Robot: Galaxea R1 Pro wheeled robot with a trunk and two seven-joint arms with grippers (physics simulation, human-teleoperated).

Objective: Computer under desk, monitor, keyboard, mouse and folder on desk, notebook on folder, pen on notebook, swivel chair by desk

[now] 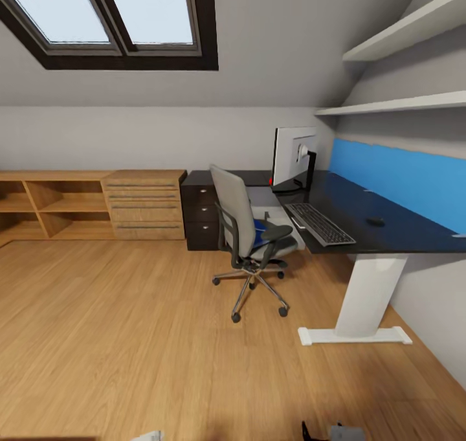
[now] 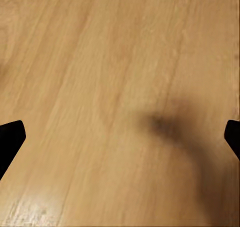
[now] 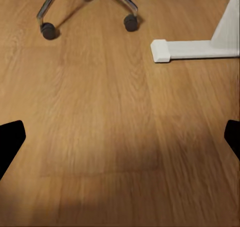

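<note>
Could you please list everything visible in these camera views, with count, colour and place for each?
L-shaped desk with glossy black top: one, white leg, by the right wall.
Wide flat monitor: one, its pale back toward the camera, on the desk's far corner.
Slim keyboard with black keys: one, on the desk in front of the monitor.
Small dark mouse: one, on the desk right of the keyboard.
Grey upholstered swivel chair: one, at the desk's left side.
Bright-blue flat folder: one, on the chair seat, partly hidden.
Dark drawer unit: one, behind the chair.
Light-wood chest and shelving: along the back wall.
Blue wall panel: one, behind the desk.
White wall shelves: two, upper right.
Skylight: one, overhead.
Left gripper: black fingertips apart, over wood floor.
Right gripper: black fingertips apart, over floor near the desk foot.
</note>
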